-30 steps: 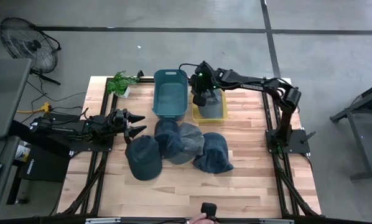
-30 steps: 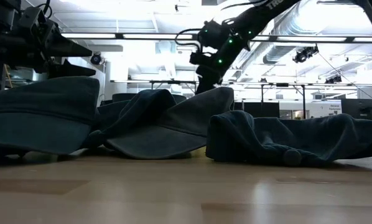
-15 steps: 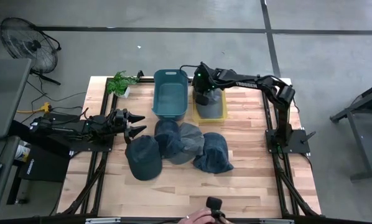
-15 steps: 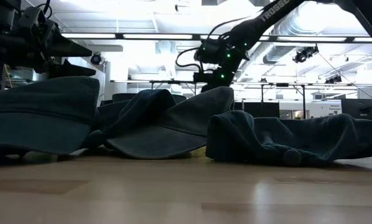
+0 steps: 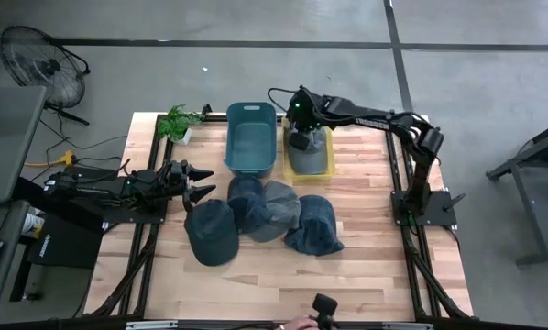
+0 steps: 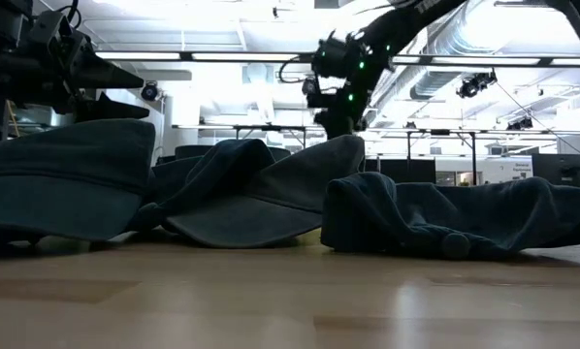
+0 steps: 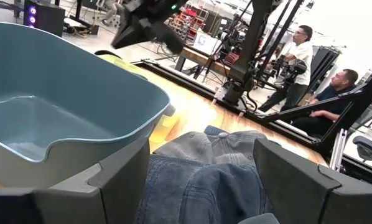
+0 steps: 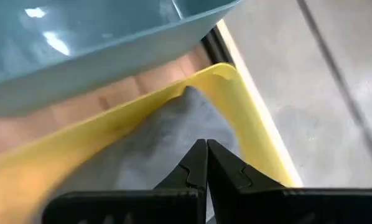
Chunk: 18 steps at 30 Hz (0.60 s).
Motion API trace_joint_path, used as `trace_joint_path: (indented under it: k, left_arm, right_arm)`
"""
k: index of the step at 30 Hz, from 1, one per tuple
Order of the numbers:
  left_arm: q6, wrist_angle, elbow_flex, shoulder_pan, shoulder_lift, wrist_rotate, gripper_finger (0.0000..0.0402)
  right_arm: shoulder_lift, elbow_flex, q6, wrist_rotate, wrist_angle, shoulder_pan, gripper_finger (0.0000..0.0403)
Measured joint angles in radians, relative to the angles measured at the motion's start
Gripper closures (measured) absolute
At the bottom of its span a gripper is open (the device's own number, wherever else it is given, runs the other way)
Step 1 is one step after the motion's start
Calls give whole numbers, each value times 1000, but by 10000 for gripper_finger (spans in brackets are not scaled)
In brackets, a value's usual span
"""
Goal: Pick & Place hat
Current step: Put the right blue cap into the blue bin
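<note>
Several dark blue hats [image 5: 256, 213] lie in a loose heap at the table's middle, resting on the wood and overlapping each other; they also fill the low view [image 6: 261, 194]. A grey hat [image 5: 316, 150] lies inside the yellow bin [image 5: 311, 169] at the far side. My right gripper [image 5: 298, 139] hovers over that bin's far end, slanting down, shut with nothing between its fingers [image 8: 206, 149]. My left gripper [image 5: 199, 181] waits open at the left edge, pointing level at the heap [image 7: 201, 180].
A teal tub [image 5: 251, 137] stands left of the yellow bin, and a small plant [image 5: 176, 121] sits at the far left corner. Bare wood lies along the near edge. A hand with a dark device [image 5: 322, 310] shows at the near edge. People sit beyond the table [image 7: 335, 93].
My right gripper has stayed shut over the yellow bin while its wrist has rolled and tipped. The hats and my left arm have kept still.
</note>
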Motion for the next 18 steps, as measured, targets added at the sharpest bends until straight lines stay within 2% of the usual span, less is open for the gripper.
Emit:
trace_joint_path:
  k: [5, 13, 18]
  left_arm:
    - [0, 0, 0, 0, 0, 0, 118]
    - [0, 0, 0, 0, 0, 0, 118]
    - [0, 0, 0, 0, 0, 0, 118]
  right_arm:
    - [-80, -6, 210, -102, -175, 27, 403]
    - [-176, -6, 331, -268, -507, 108, 403]
    - [-193, -6, 456, -349, -715, 158, 403]
